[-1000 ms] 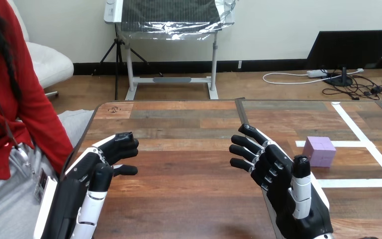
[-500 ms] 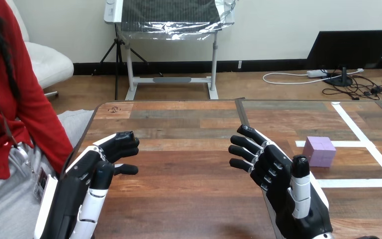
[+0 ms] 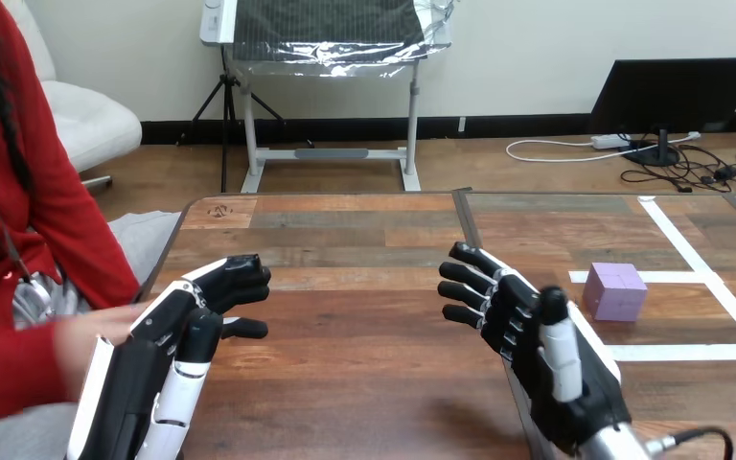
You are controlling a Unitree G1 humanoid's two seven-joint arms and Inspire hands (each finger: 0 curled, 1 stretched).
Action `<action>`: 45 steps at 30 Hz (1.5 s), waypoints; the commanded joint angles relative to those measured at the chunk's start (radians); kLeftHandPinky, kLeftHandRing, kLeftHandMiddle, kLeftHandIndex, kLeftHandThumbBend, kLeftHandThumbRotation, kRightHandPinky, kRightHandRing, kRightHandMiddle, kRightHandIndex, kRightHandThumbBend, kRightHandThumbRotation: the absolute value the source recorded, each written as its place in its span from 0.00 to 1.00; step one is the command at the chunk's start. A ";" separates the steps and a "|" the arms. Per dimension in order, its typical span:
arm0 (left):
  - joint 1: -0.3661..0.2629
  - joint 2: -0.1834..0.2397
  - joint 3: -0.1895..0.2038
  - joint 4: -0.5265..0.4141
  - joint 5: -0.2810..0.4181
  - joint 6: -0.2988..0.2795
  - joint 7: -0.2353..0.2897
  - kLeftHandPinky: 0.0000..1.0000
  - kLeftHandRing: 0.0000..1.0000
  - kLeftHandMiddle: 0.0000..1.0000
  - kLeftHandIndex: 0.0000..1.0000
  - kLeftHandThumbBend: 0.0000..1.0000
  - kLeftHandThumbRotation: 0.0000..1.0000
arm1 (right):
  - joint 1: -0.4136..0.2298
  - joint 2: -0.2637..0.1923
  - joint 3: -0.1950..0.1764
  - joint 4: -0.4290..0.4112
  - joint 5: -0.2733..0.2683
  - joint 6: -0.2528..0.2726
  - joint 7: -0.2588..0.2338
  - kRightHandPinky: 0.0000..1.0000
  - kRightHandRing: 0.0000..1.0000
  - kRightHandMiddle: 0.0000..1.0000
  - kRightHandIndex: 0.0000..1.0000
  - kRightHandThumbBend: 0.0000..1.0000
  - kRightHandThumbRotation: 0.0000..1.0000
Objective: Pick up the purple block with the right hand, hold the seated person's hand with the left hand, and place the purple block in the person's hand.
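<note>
Person's hand (image 3: 88,332) now in, L.

One cam, on the robot's head, facing forward and down across the table (image 3: 364,240). Close range: left hand (image 3: 168,331) shows at bottom-left, right hand (image 3: 537,350) at bottom-right, both big in frame. Table's far edge sits mid-height; person (image 3: 10,369) at the left border.

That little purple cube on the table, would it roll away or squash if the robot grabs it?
The small purple cube-shaped block sits flat on the wooden table, so it would probably slide rather than roll. Its crisp edges suggest it is stiff. Being small, it is likely light.
</note>
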 commanded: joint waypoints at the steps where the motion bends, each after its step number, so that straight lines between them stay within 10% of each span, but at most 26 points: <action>1: -0.081 -0.012 0.015 -0.029 0.013 -0.006 0.009 0.60 0.74 0.74 0.72 0.58 0.92 | -0.287 -0.090 -0.049 0.210 -0.063 -0.058 -0.036 0.93 0.91 0.90 0.92 0.99 1.00; 18: -0.091 -0.017 0.021 -0.023 0.030 -0.006 0.020 0.58 0.72 0.73 0.70 0.56 0.92 | -0.625 -0.204 -0.028 0.557 -0.221 -0.049 -0.196 0.89 0.92 0.91 0.93 0.96 1.00; 45: -0.083 -0.020 0.026 -0.033 0.031 0.003 0.028 0.56 0.71 0.72 0.69 0.57 0.92 | -0.963 -0.294 0.048 0.821 -0.431 0.048 -0.390 0.92 0.94 0.94 0.93 0.75 1.00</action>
